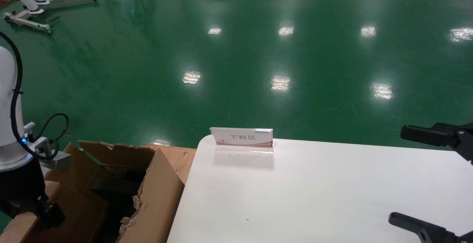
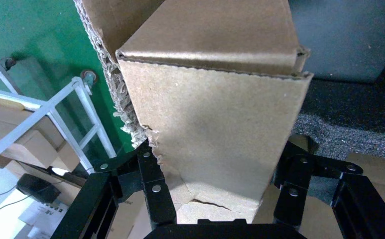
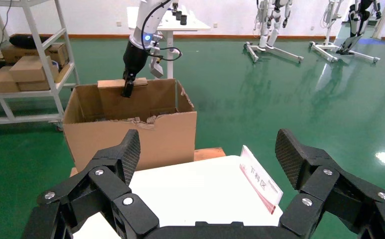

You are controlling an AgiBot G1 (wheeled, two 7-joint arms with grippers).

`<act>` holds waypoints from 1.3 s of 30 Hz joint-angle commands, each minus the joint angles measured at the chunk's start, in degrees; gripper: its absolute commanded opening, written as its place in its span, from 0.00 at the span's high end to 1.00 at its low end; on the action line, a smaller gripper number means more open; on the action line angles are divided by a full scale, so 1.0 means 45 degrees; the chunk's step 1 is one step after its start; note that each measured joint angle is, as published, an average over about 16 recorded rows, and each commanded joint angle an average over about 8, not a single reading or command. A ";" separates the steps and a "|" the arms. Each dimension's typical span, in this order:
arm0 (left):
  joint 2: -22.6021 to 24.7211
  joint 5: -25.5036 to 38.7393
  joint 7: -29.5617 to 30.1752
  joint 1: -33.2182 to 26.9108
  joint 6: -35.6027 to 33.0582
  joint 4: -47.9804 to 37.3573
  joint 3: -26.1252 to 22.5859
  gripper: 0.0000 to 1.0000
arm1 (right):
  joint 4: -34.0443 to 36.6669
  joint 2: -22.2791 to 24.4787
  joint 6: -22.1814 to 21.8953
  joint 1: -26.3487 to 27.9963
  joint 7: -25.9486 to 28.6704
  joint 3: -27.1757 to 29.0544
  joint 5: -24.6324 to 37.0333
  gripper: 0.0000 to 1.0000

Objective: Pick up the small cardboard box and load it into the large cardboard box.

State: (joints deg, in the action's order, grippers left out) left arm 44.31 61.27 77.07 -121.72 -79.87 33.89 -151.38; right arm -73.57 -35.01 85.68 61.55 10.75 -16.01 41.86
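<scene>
While my left pincer [image 2: 220,199] clamps the small cardboard box [image 2: 215,134] over the large cardboard box [image 1: 147,195], which stands off the white table's [image 1: 332,195] left edge, my right pincer [image 3: 207,169] hangs spread at its right edge; a sign [image 1: 242,138] stands at its far-left corner.

The left gripper [image 2: 220,199] is clamped on the flat, plain brown small cardboard box [image 2: 215,124], its black metal fingers [image 2: 153,186] pressing the box's two opposite sides. The box stands on end between them, its closed flap edge farthest from the wrist. Just beside it runs the ragged, torn corrugated rim of the big brown large cardboard box [image 2: 123,99]. Beyond the held box lies dark grey foam padding [image 2: 349,119], probably the carton's lining. Off to one side are the glossy green floor [image 2: 26,40] and a white metal shelf frame [image 2: 56,112] carrying brown cartons [image 2: 21,144].
</scene>
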 commanded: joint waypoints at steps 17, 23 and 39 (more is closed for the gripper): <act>0.0058 -0.0046 0.0001 0.0140 -0.0042 -0.0105 0.0022 0.00 | 0.0003 0.0001 -0.0004 -0.0003 0.0000 0.0000 -0.0002 0.00; 0.0052 -0.0039 0.0001 0.0122 -0.0042 -0.0092 0.0010 0.00 | 0.0003 0.0001 -0.0003 -0.0002 0.0000 0.0000 -0.0002 0.00; 0.0055 -0.0096 -0.0704 -0.0151 0.0084 0.0082 0.0431 0.00 | 0.0003 0.0001 -0.0003 -0.0002 0.0000 0.0000 -0.0002 0.00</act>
State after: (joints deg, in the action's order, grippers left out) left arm 44.13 60.74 73.01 -122.92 -79.53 34.40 -149.09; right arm -73.56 -35.00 85.67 61.54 10.75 -16.01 41.85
